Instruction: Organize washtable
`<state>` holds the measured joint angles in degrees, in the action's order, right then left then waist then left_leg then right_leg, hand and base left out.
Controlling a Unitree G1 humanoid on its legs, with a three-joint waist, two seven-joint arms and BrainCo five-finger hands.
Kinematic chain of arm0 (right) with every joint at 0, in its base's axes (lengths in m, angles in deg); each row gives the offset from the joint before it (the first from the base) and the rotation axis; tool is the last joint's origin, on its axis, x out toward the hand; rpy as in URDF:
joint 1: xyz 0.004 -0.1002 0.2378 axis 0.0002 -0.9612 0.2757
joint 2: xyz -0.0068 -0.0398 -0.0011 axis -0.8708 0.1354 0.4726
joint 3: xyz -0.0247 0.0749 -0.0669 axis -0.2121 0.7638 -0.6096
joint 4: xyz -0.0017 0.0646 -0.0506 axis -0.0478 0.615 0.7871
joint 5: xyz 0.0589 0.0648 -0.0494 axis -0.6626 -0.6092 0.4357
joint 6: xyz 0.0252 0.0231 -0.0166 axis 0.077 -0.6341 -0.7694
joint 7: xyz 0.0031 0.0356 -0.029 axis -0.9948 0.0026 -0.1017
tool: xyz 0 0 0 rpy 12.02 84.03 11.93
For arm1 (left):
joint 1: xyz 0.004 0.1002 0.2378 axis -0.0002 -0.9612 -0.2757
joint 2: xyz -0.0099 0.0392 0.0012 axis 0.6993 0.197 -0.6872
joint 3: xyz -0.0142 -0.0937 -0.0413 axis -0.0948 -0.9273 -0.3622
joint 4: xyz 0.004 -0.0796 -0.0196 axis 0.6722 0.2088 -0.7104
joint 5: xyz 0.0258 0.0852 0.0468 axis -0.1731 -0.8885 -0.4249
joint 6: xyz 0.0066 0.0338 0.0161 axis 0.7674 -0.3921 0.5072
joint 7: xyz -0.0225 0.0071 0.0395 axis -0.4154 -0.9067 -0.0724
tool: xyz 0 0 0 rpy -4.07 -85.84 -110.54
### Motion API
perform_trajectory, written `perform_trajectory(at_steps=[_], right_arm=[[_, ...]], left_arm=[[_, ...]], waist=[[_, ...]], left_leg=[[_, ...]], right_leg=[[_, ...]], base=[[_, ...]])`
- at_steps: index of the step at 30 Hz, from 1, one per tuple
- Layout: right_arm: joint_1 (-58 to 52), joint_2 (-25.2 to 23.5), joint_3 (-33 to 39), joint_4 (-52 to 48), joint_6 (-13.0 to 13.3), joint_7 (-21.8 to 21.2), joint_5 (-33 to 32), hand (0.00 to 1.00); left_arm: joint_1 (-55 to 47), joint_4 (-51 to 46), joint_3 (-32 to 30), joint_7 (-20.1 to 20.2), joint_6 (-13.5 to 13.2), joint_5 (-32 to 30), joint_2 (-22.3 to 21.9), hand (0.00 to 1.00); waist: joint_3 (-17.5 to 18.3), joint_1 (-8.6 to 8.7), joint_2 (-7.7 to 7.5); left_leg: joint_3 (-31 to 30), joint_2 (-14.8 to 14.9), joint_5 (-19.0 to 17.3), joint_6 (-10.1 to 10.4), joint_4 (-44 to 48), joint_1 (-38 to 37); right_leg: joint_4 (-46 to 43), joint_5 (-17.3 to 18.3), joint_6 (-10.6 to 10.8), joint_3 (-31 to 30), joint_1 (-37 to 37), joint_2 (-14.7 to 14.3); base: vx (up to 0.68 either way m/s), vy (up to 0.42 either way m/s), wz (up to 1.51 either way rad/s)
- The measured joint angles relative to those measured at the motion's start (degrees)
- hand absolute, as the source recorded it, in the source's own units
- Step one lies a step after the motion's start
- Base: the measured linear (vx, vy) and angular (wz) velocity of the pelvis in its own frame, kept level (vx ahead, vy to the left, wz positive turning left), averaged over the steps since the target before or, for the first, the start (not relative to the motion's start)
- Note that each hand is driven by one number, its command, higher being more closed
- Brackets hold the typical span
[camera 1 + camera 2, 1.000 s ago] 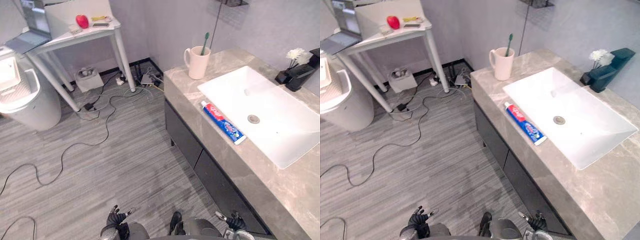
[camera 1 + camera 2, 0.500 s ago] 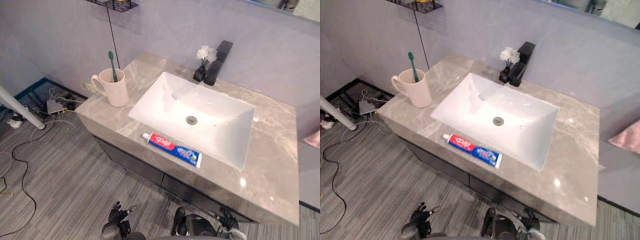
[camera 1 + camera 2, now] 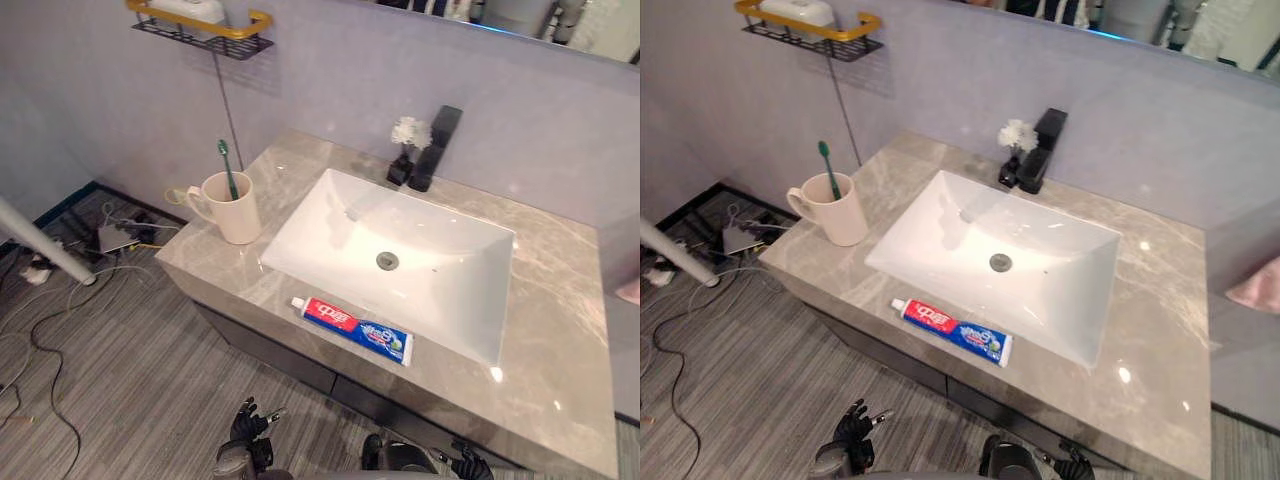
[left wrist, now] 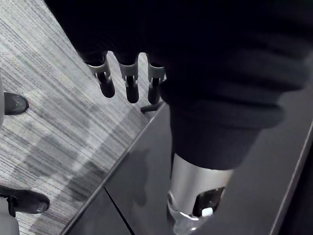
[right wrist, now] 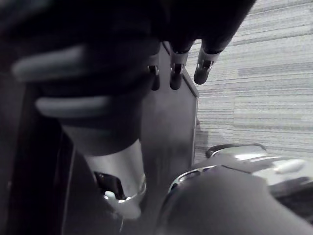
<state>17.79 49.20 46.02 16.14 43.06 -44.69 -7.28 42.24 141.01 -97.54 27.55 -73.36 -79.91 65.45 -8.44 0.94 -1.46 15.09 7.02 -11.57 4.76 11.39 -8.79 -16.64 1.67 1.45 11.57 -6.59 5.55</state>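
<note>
Up on the wall at far left, a wire wall shelf [image 3: 203, 28] with a yellow rail carries a white item that cannot be made out. Below it, a slanted white leg [image 3: 42, 256] stands on the grey striped floor [image 3: 130, 380]. The marble counter [image 3: 560, 330] begins just to the right. On its left end a cream mug [image 3: 236, 210] stands upright with its handle facing left, and a green toothbrush [image 3: 228, 165] stands in it, bristles up. Low in front of the counter, over the floor, the left robot hand [image 3: 250, 430] hangs with its fingers [image 4: 129, 85] loosely straight and parted, holding nothing, and beside a dark cabinet front [image 4: 146, 186] in its wrist view. A red, white and blue toothpaste tube [image 3: 352, 328] lies flat on the counter's front strip, just beside the near rim of the white sink [image 3: 330, 225], its cap end toward the left. The sink has a round drain [image 3: 387, 260] in its middle. Behind the basin's far edge, small white flowers [image 3: 408, 133] in a dark holder stand touching or nearly touching a black faucet [image 3: 436, 150]. The right robot hand [image 3: 468, 464] hangs low under the counter's front, well away from the toothpaste tube, its fingers [image 5: 204, 66] straight and relaxed, with nothing in them. At far right, a pink cloth [image 3: 1255, 285] shows beyond the counter's end.
</note>
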Motion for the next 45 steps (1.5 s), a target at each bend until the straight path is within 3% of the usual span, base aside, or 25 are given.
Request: perform_trajectory(at_steps=[2, 3, 4, 8, 10, 13, 14, 16, 18, 21, 22, 23, 24, 25, 26, 29, 34, 44, 45], right_arm=[[0.53, 0.17, -0.52, -1.26, 0.16, -0.05, 0.01, 0.00], [1.04, 0.22, -0.31, -1.26, 0.12, -0.01, 0.03, 0.00], [0.94, 0.12, -0.32, -1.39, 0.24, -0.05, 0.03, 0.00], [1.42, 0.51, -0.33, 0.25, 0.90, -0.06, -0.02, 0.00], [1.83, 0.97, -0.30, 0.90, 0.81, -0.05, -0.07, 0.00], [1.43, 1.83, -0.28, 0.90, 0.78, -0.04, -0.14, 0.00], [1.19, 1.82, -0.29, 1.11, 0.57, 0.03, -0.15, 0.00], [1.40, 1.35, -0.41, 2.14, -0.09, 0.10, -0.43, 0.00], [1.09, 1.39, -0.40, 2.68, -0.32, 0.11, -1.24, 0.00], [1.26, 1.63, -0.50, 2.85, -0.34, 0.12, -1.37, 0.00], [1.63, 2.24, -0.62, 2.96, -0.25, 0.06, -1.25, 0.00], [1.82, 3.27, -0.63, 2.89, 0.07, -0.01, -1.20, 0.00], [2.19, 3.80, -0.46, 3.27, 0.03, 0.02, -1.21, 0.00], [2.38, 3.94, -0.54, 3.64, -0.05, 0.06, -1.25, 0.00], [2.02, 3.40, -0.59, 3.92, -0.04, 0.02, -1.25, 0.00], [0.98, 2.42, -0.48, 5.93, -0.07, 0.04, -1.35, 0.00], [1.43, 2.98, -0.30, 7.43, -0.08, 0.02, -1.49, 0.00], [3.57, 3.72, 0.93, 11.03, -0.52, 0.10, -1.45, 0.00], [5.62, 4.29, 0.84, 11.54, -0.88, 0.13, -1.09, 0.00]], left_arm=[[-0.04, 0.15, -0.05, -0.07, -0.04, -0.27, -0.02, 0.00], [0.45, 0.11, -0.87, -0.10, 0.00, -0.28, 0.21, 0.00], [0.37, 0.11, -1.40, -0.12, 0.04, -0.27, 0.11, 0.00], [0.02, 0.75, -2.19, -0.03, 0.15, -0.35, 0.23, 0.00], [0.03, 0.89, -2.19, 0.01, 0.37, -0.35, 0.16, 0.00], [-0.40, 0.90, -2.42, 0.08, 0.51, -0.30, 0.23, 0.00], [-0.37, 0.88, -2.73, 0.10, 0.64, -0.20, 0.35, 0.00], [-0.14, 0.67, -3.90, 0.39, 0.78, 0.12, 1.12, 0.00], [-0.20, 0.58, -4.04, 0.36, 0.78, 0.24, 1.43, 0.00], [-0.78, 0.53, -4.45, -0.37, 0.69, 0.30, 1.69, 0.00], [-1.79, 0.64, -4.42, -0.73, 0.66, 0.94, 1.54, 0.00], [-2.49, 0.86, -4.35, -0.92, 0.56, 2.02, 0.87, 0.00], [-2.85, 0.97, -4.49, -0.92, 0.63, 2.79, 0.44, 0.00], [-3.28, 1.10, -4.25, -1.18, 0.60, 3.13, 0.36, 0.00], [-3.24, 1.98, -3.66, -1.21, 0.59, 3.04, 1.13, 0.00], [-2.77, 3.05, -2.09, -1.02, 0.70, 2.41, 2.47, 0.00], [-2.80, 3.50, -1.62, -0.86, 1.02, 2.40, 3.20, 0.00], [-2.11, 5.37, -0.06, -0.73, 1.30, 2.33, 4.13, 0.00], [-3.44, 5.29, 0.64, -0.85, 1.56, 2.33, 5.75, 0.00]], waist=[[-0.37, -0.18, 0.78], [-0.63, -0.30, 0.15], [-0.49, -0.31, 0.20], [0.30, -0.75, 0.91], [0.09, -0.34, 1.28], [-0.29, -0.47, 2.83], [-0.27, -0.52, 2.82], [-0.44, -0.74, 1.24], [-0.63, -1.51, 0.44], [-0.67, -1.89, 0.37], [-0.45, -1.99, 1.12], [-0.01, -1.84, 3.27], [0.11, -1.85, 4.08], [0.73, -1.92, 4.88], [1.31, -1.57, 3.15], [2.03, -1.40, 1.87], [2.75, -1.51, 1.60], [2.83, -1.41, 1.84], [2.66, -1.63, 2.10]], left_leg=[[3.20, 1.05, -2.62, -0.74, -0.22, 0.28], [4.93, 1.53, -3.48, -0.83, 0.52, 1.02], [5.33, 1.95, -3.63, -0.61, 0.93, 1.30], [6.43, 3.48, -4.14, 0.40, -1.05, 0.89], [5.53, 4.29, -4.37, 0.86, -1.08, 0.86], [4.73, 6.51, -3.54, 3.27, 1.90, 0.42], [4.37, 6.95, -3.34, 3.29, 3.55, 0.77], [3.27, 7.24, -3.00, 1.36, 9.74, 3.41], [3.37, 7.31, -3.33, 1.20, 10.65, 4.93], [0.13, 6.19, -3.05, 1.17, 9.01, 7.36], [-2.06, 5.43, -2.97, 1.34, 5.40, 6.95], [-4.29, 6.02, -2.87, 1.95, 1.30, 6.83], [-4.81, 6.11, -1.15, 3.32, 1.47, 6.88], [-3.80, 5.36, -0.62, 2.87, 1.24, 6.40], [-2.99, 3.93, -0.30, 2.35, 0.30, 5.54], [-2.56, 0.45, 2.13, 0.71, -4.46, 3.13], [-4.00, -3.11, 2.65, 0.18, -6.47, -0.10], [-4.21, -3.52, 2.65, 0.15, -4.72, -0.95], [-5.47, -2.00, 1.34, -0.23, -7.45, -1.81]], right_leg=[[-0.50, 2.26, -0.21, 0.34, -1.17, -0.55], [-2.03, 4.90, -1.44, 1.71, -2.42, -0.02], [-2.05, 5.18, -1.86, 2.94, -2.52, 0.26], [4.53, 1.27, -2.09, 2.41, -1.79, -3.62], [5.50, 1.06, -2.20, 2.54, -1.22, -4.79], [5.99, 1.89, -3.38, 2.67, 0.54, -7.07], [6.03, 2.09, -3.70, 2.65, 0.99, -7.25], [7.05, 2.49, -3.78, 1.76, 2.88, -5.92], [7.52, 2.62, -3.60, 0.44, 3.88, -4.72], [7.44, 2.72, -1.86, -2.31, 4.14, -2.50], [7.46, 2.43, -0.98, -4.37, 4.14, -2.55], [7.89, 1.75, 0.14, -5.75, 4.00, -3.83], [8.29, 1.11, 0.78, -6.72, 4.17, -4.24], [10.34, -0.36, 1.85, -8.43, 5.06, -4.27], [12.08, -1.62, 2.42, -9.52, 5.59, -3.26], [14.65, -2.67, 3.47, -10.06, 6.69, -0.69], [16.93, -2.97, 5.05, -9.72, 9.80, 1.96], [18.16, -2.97, 5.05, -10.36, 11.68, 2.29], [22.01, -5.79, 4.58, -10.51, 12.50, 0.13]], base=[[-0.22, -0.049, -0.23], [-0.19, -0.084, -0.22], [-0.20, -0.116, -0.42], [-0.08, -0.139, -0.47], [0.02, -0.127, -0.09], [0.09, -0.089, -0.03], [0.11, -0.077, 0.03], [0.09, -0.071, 0.04], [0.06, 0.043, -0.17], [0.03, 0.128, -0.43], [0.01, 0.223, -0.89], [0.02, 0.250, -0.94], [0.06, 0.282, -0.93], [0.14, 0.324, -0.76], [0.13, 0.262, -0.62], [0.17, 0.245, -0.14], [0.19, 0.152, 0.12], [0.05, 0.000, -0.08], [-0.03, -0.024, -0.03]])
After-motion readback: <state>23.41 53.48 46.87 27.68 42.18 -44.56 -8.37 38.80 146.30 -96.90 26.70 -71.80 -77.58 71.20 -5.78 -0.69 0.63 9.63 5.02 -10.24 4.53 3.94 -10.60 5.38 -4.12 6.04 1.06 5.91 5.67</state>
